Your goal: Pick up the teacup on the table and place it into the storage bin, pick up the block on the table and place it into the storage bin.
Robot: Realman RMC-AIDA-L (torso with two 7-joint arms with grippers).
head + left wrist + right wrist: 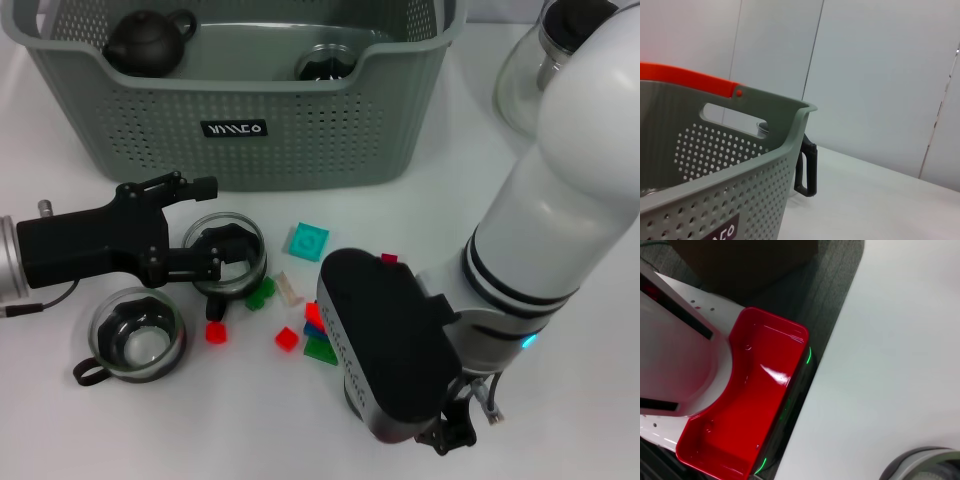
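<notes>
Storage bin (300, 130): beyond the left fingers, holding a dark teapot (148, 40) and a glass cup (326, 62). Right arm (560, 200): folded low at the near edge; its finger state cannot be told. Left gripper (205, 232): fingers (190, 186) spread wide, one above the teacup (228, 252), one outside its rim. Second teacup (136, 336): nearer than the fingers. Blocks: teal block (308, 241), red block (287, 339) and others lie just past the fingertips.

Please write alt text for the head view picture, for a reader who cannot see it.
The left claw reaches over the rim of a glass teacup on the white table, in front of a grey-green storage bin holding a dark teapot. A second teacup and small coloured blocks lie nearby; the right arm is folded at the right.
</notes>
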